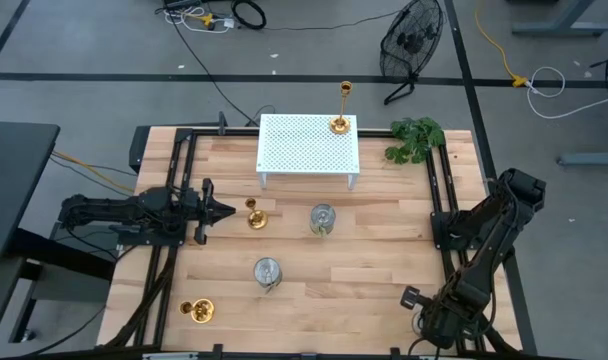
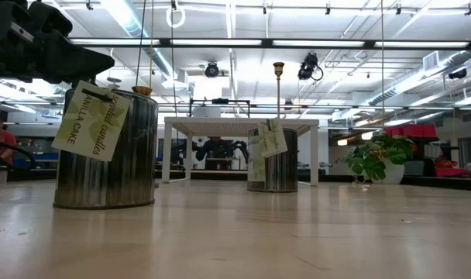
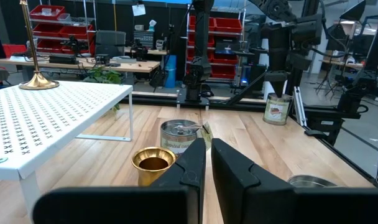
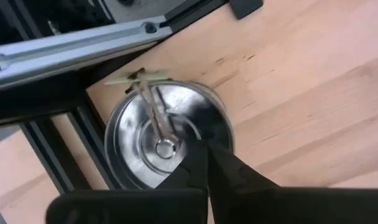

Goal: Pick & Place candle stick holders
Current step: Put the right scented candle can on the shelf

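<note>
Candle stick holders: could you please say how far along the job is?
Done: one gold holder stands on the white rack. In hand: the right end effector is shut atop a silver holder by the table's edge. Left: two gold holders and two silver holders on the table; left end effector waits shut.

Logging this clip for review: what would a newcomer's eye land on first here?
Probably the white perforated rack at the table's far edge, with a tall gold holder on its right corner. Next, the right tool, shut, its tips over the lid of a silver can holder at the near right corner. The left tool waits by a gold holder.
</note>
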Robot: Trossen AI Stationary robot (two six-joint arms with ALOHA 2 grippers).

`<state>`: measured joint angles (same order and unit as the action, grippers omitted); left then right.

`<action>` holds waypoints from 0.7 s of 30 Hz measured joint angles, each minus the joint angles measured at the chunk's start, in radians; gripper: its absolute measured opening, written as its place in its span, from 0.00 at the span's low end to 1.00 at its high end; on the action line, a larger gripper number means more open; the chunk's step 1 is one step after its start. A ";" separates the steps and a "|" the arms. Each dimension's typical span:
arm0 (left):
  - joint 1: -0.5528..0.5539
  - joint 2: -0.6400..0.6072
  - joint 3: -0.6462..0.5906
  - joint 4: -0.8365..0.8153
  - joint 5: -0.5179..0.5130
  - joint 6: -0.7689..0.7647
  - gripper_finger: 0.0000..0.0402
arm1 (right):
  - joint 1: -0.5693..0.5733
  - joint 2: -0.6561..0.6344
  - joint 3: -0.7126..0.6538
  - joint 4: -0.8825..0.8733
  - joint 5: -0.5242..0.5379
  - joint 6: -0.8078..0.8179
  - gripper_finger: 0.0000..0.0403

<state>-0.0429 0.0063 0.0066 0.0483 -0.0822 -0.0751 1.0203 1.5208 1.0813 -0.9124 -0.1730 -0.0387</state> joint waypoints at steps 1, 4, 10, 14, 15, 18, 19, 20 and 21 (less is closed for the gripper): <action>0.000 0.000 0.000 0.000 0.000 0.000 0.08 | 0.000 0.000 0.000 0.000 0.000 0.000 0.00; 0.000 0.000 0.000 0.000 0.000 0.000 0.08 | -0.005 0.000 -0.001 0.003 -0.001 -0.007 0.00; 0.000 0.000 0.000 0.000 0.000 0.000 0.08 | -0.026 0.000 -0.001 0.012 0.020 -0.015 0.00; 0.000 0.000 0.000 0.000 0.000 0.000 0.08 | -0.041 0.000 -0.001 0.012 0.025 -0.015 0.00; 0.000 0.000 0.000 0.000 0.000 0.000 0.08 | -0.044 0.000 -0.001 0.012 0.025 -0.015 0.00; 0.000 0.000 0.000 0.000 0.000 0.000 0.08 | -0.052 0.000 -0.001 0.012 0.034 -0.015 0.00; 0.000 0.000 0.000 0.000 0.000 0.000 0.08 | -0.054 0.000 -0.001 0.012 0.045 -0.015 0.00; 0.000 0.000 0.000 0.000 0.000 0.000 0.08 | -0.058 0.000 -0.001 0.012 0.056 -0.015 0.00; 0.000 0.000 0.000 0.000 0.000 0.000 0.08 | -0.062 0.000 -0.001 0.012 0.068 -0.014 0.00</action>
<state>-0.0429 0.0063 0.0063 0.0483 -0.0822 -0.0753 0.9581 1.5208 1.0805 -0.9008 -0.1053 -0.0529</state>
